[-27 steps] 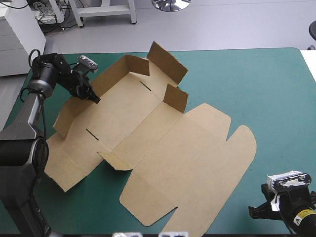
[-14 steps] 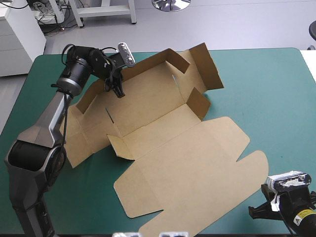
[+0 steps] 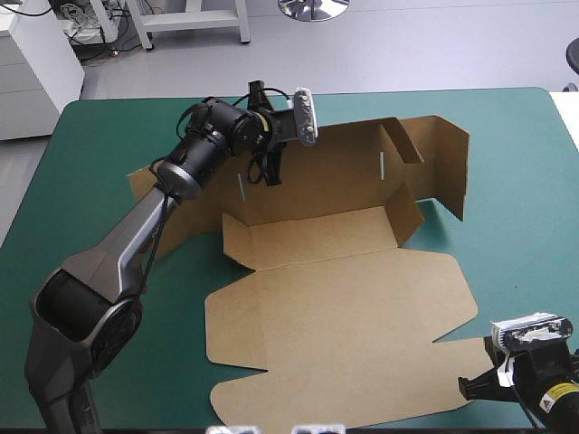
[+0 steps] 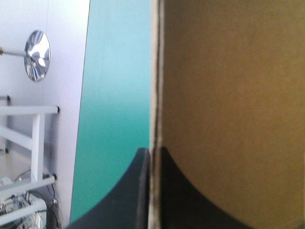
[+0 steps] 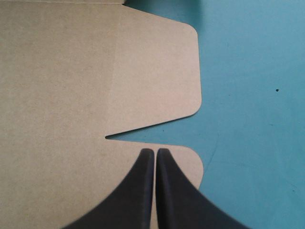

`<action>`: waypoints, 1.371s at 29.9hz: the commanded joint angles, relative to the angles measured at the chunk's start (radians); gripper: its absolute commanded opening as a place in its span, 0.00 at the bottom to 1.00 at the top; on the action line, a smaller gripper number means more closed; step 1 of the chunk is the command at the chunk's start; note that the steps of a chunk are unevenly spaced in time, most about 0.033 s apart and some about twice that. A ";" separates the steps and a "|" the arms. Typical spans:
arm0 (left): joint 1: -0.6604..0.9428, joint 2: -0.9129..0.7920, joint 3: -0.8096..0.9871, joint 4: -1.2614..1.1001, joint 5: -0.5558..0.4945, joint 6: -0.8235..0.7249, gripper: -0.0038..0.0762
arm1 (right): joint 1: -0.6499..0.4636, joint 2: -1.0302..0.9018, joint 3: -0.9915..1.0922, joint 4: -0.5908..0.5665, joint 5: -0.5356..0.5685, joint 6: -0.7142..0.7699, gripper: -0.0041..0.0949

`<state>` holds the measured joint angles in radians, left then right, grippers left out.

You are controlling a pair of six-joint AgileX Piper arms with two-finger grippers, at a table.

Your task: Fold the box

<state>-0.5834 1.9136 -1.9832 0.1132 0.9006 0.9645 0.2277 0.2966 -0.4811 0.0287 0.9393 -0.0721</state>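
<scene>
Nearest to me, at the table's near right corner, the right gripper (image 5: 155, 151) has its black fingers pressed together on nothing. It hangs over a rounded corner tab (image 5: 187, 164) of the box (image 3: 344, 316), whose lid panel (image 3: 362, 344) lies flat on the teal-green cover (image 3: 516, 208) along the near edge. Beyond the lid, the base panel (image 3: 317, 233) also lies flat. At the base's far side the long wall (image 3: 344, 172) stands raised, and the left gripper (image 3: 270, 174) is clamped on its upper edge near the middle; the left wrist view shows the board edge-on, pinched between both fingers. Farthest right, the end wall (image 3: 448, 167) and a short flap (image 3: 404, 145) stand up, unsecured as far as I can judge. I take the step in hand to be erecting this far wall square to the base. To do it well, I would hold the clamp firm, swing the wall about its crease rather than pull it upward, and stop once it stands perpendicular, since overtravel would drag the whole sheet across the cover. I would first lower the right gripper onto the lid to pin the sheet. The left end panel (image 3: 185, 217) is partly hidden by the arm, so I cannot tell how it lies; I would verify it before tucking.
</scene>
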 commanded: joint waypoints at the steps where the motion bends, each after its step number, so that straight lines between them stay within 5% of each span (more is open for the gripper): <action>1: -0.075 -0.097 -0.035 0.000 -0.061 -0.015 0.03 | -0.006 0.010 -0.022 -0.010 -0.057 -0.005 0.04; 7: -0.155 -0.097 -0.033 0.077 -0.059 -0.141 0.03 | -0.006 0.010 -0.022 -0.010 -0.057 -0.005 0.04; 26: -0.438 -0.095 0.317 1.114 -0.071 -0.970 0.04 | -0.006 0.010 -0.022 -0.010 -0.055 -0.005 0.04; 41: -0.457 -0.095 0.404 1.284 -0.059 -1.088 0.04 | -0.006 0.010 -0.039 -0.007 -0.060 0.049 0.04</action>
<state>-1.0317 1.8769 -1.5632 1.3000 0.8604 -0.1094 0.2277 0.2966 -0.4811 0.0258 0.9393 -0.0302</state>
